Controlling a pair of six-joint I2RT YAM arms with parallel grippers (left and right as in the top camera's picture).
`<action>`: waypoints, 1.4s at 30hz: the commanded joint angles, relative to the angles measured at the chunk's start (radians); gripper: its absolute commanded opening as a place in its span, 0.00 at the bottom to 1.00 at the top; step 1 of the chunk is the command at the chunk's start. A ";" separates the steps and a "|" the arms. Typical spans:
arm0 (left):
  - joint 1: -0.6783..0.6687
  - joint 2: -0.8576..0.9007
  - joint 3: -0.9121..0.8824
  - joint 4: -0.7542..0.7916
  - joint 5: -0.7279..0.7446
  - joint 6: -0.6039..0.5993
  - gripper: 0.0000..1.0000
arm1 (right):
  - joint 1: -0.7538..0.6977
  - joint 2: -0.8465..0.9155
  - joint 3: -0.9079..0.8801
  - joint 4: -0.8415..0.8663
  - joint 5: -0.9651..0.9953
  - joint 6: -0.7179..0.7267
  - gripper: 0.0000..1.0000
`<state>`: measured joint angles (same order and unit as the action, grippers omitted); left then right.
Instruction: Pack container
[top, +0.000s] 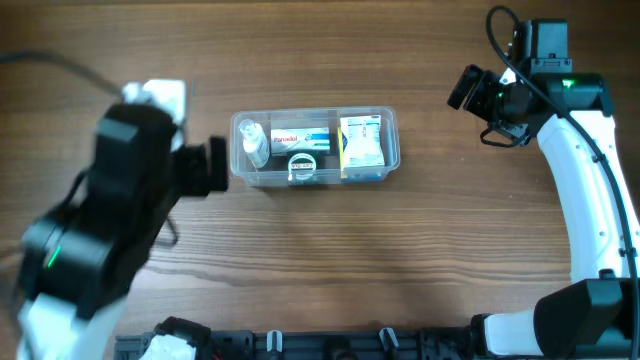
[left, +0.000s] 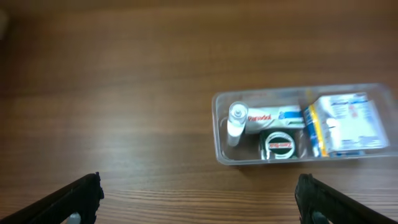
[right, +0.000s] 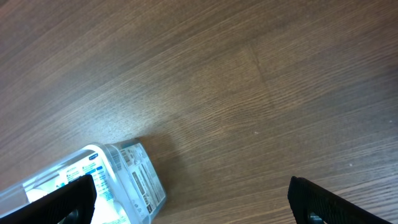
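The clear plastic container (top: 390, 120) sits mid-table. It holds a small clear bottle (top: 252, 140), a white Panadol box (top: 300, 139), a round black tin (top: 303, 165) and a blue-and-yellow medicine box (top: 361, 141). The left wrist view shows the container (left: 219, 134) with the same items inside. My left gripper (left: 199, 196) is open and empty, left of the container and above bare wood. My right gripper (right: 189, 199) is open and empty, to the right of the container (right: 155, 186), whose end shows by its left finger.
A black rack (top: 330, 345) runs along the table's front edge. Bare wood surrounds the container on all sides.
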<state>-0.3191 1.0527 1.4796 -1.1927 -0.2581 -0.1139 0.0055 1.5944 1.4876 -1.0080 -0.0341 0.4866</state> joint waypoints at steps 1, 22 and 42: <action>0.001 -0.115 0.015 -0.006 -0.013 -0.005 1.00 | 0.001 -0.020 0.009 0.003 -0.013 0.012 1.00; 0.087 -0.346 -0.037 0.004 0.113 -0.006 1.00 | 0.001 -0.020 0.009 0.003 -0.013 0.012 1.00; 0.193 -0.724 -0.970 1.091 0.163 -0.006 1.00 | 0.001 -0.020 0.009 0.003 -0.013 0.012 1.00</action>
<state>-0.1314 0.3412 0.6212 -0.2047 -0.1169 -0.1169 0.0055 1.5944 1.4876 -1.0069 -0.0341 0.4866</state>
